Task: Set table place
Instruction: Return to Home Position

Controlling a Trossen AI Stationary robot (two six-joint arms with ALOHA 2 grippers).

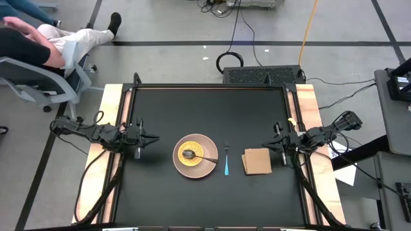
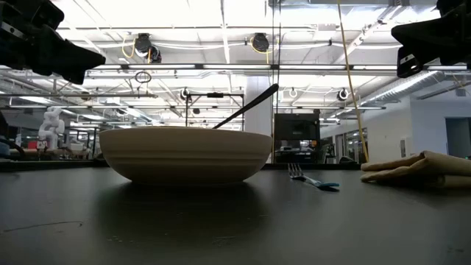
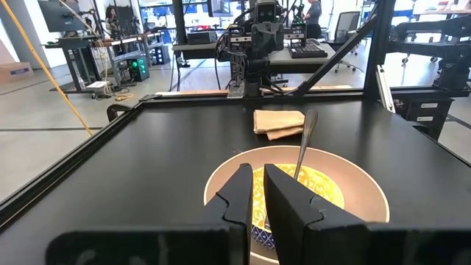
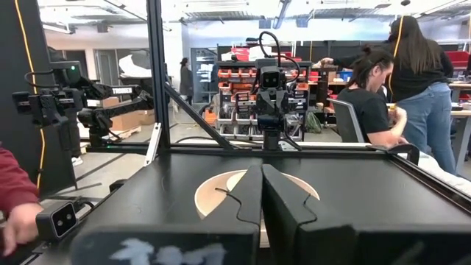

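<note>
Starting at the left, the left gripper [image 1: 156,138] is hovering clear above the bench [image 1: 160,109]. Its fingers [image 3: 239,199] are pressed together on nothing, with only a sliver showing between the tips. Straight ahead of those tips, a short way off, the bowl [image 1: 209,146] is standing upright, and the yellow dish [image 1: 186,163] is sitting inside it. The spoon [image 1: 204,157] is resting in the dish, with its bowl on the side nearer this gripper. Its handle is leaning up over the rim toward the opposite arm.

Moving along, the blue-handled fork [image 1: 226,165] is lying on the bench just past the bowl as seen from the left gripper. It is not touching the bowl, and it is lying crosswise to the line between the two grippers.

Next comes the tan napkin [image 1: 257,161], folded and lying flat between the fork and the right gripper [image 1: 266,145], just ahead of that gripper's tips and slightly to one side. The right gripper is hanging above the bench too, its fingers closed tight on nothing, facing back across the setting at the left gripper.
</note>
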